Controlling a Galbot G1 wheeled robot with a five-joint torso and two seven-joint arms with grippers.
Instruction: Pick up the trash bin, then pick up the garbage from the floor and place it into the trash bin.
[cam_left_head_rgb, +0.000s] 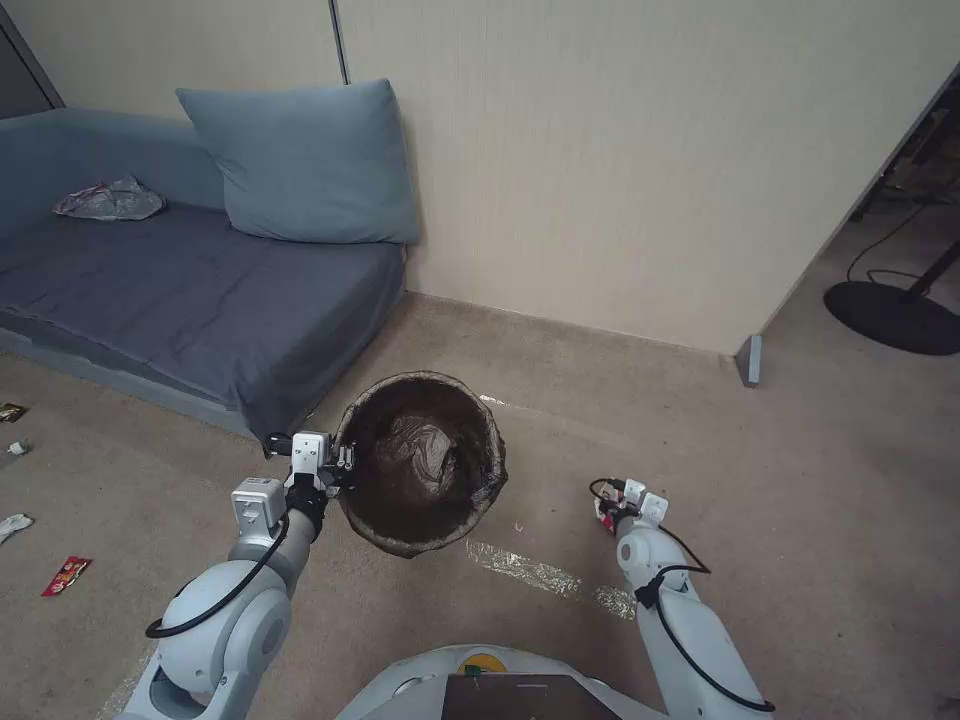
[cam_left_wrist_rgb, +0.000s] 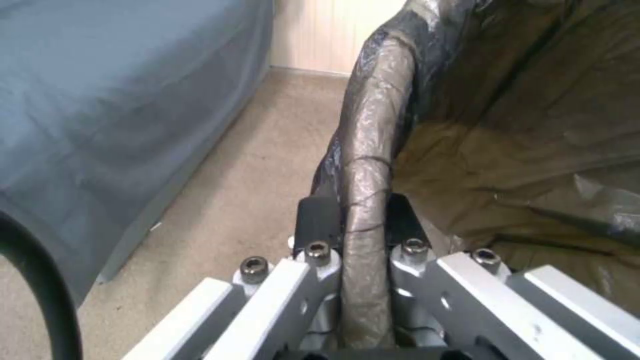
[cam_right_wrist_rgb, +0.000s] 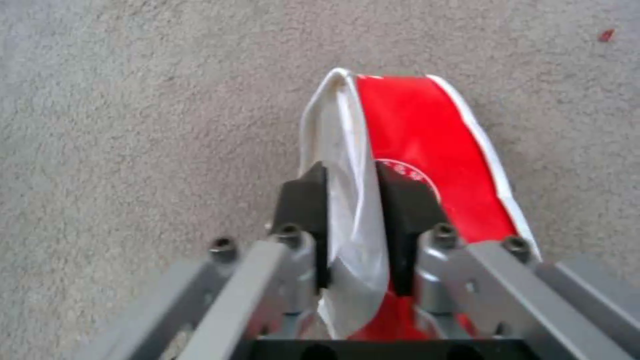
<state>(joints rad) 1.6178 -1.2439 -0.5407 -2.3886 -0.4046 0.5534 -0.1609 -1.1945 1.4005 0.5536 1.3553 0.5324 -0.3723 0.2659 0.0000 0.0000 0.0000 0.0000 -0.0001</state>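
The trash bin (cam_left_head_rgb: 420, 462), a round bucket lined with a dark brown-black bag, hangs in front of me just off the carpet. My left gripper (cam_left_head_rgb: 345, 460) is shut on its rim (cam_left_wrist_rgb: 363, 200) on the sofa side, one black pad inside and one outside. My right gripper (cam_left_head_rgb: 606, 503) sits to the right of the bin, shut on a red-white paper carton (cam_right_wrist_rgb: 413, 145); both black pads pinch its white edge. More garbage lies on the floor at far left: a red wrapper (cam_left_head_rgb: 66, 575), a white tissue (cam_left_head_rgb: 14, 525) and two small pieces (cam_left_head_rgb: 12, 411).
A blue-grey sofa (cam_left_head_rgb: 170, 290) with a pillow (cam_left_head_rgb: 300, 160) stands behind and left of the bin. A grey see-through bag (cam_left_head_rgb: 110, 200) lies on it. The wall corner (cam_left_head_rgb: 750, 355) and a black lamp base (cam_left_head_rgb: 895, 315) are at right. Shiny tape strips (cam_left_head_rgb: 525, 568) mark the carpet.
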